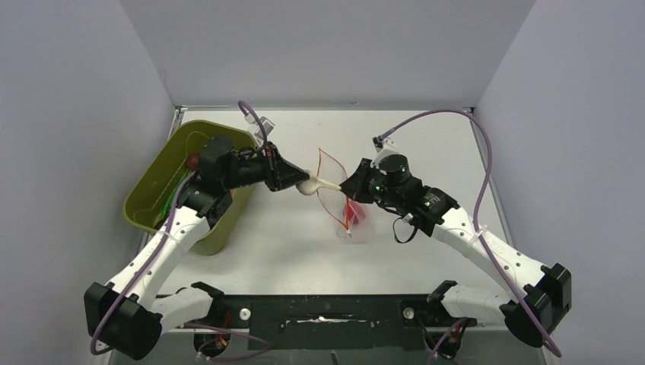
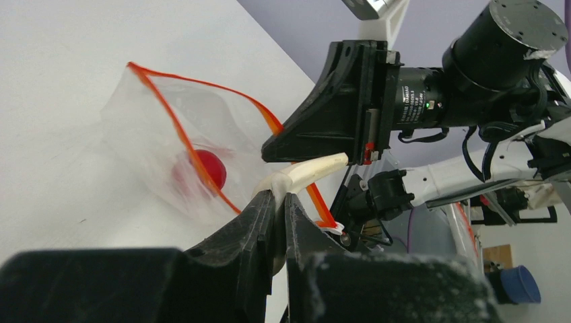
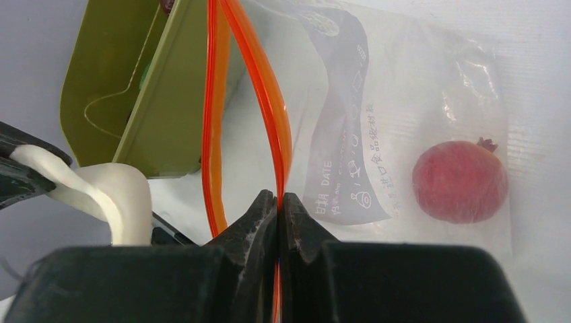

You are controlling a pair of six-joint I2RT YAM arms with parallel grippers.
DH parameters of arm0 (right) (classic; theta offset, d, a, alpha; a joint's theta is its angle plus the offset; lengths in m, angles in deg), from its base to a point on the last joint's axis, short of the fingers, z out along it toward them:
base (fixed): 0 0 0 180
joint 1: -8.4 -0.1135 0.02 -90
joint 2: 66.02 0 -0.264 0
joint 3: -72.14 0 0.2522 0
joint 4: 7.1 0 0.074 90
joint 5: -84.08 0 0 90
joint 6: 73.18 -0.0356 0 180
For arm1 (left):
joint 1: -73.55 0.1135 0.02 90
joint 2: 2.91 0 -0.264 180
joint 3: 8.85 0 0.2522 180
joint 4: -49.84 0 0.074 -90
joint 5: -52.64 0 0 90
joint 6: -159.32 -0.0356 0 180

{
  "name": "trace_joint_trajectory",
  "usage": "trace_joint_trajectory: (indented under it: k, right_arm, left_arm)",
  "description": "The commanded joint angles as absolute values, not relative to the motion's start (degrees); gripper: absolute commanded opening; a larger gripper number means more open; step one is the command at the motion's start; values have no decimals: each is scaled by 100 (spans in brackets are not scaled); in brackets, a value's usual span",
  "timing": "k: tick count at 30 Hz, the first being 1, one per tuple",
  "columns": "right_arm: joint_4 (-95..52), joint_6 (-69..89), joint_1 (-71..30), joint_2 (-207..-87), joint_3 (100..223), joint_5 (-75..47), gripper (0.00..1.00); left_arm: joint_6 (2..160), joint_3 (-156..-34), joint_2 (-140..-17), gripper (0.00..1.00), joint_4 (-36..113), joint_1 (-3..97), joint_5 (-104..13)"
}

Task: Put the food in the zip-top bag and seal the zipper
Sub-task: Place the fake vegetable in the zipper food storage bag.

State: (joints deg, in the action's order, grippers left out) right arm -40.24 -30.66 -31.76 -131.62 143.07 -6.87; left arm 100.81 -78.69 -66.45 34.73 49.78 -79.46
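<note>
At table centre | right gripper (image 3: 278, 200) clamped on zipper (image 3: 214, 101), holding bag (image 3: 404, 81) mouth open | left gripper (image 2: 276, 202) pinched on white piece (image 2: 306, 173) at mouth | 1 red fruit (image 3: 460, 182) inside | other food (image 1: 194, 160) in tub (image 1: 148, 201) | advise: push deep before releasing, hold lip taut

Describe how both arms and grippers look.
The left arm and right arm have white links and black joints. The left gripper and right gripper are black and wedge-shaped. A purple cable loops along each arm. A small green light glows near the right gripper.
</note>
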Motion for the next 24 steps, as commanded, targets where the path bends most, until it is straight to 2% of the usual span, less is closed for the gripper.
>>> trace_joint_trajectory:
  k: [1,13,24]
  right_arm:
    - [-3767,-2907,-3201,-13106,14582,-928,0]
    - [-3677,-2760,-3246,-13101,14548,-1291,0]
    - [-3775,-2712,-3274,-13049,14554,-1290,0]
  left_arm:
    - [9478,-8190,-6812,2,3846,4820,-8150]
    - [8726,-8423,-7336,2,3338,4509,-8017]
    - [7999,-8879,-7688,0,2133,4306,-7197]
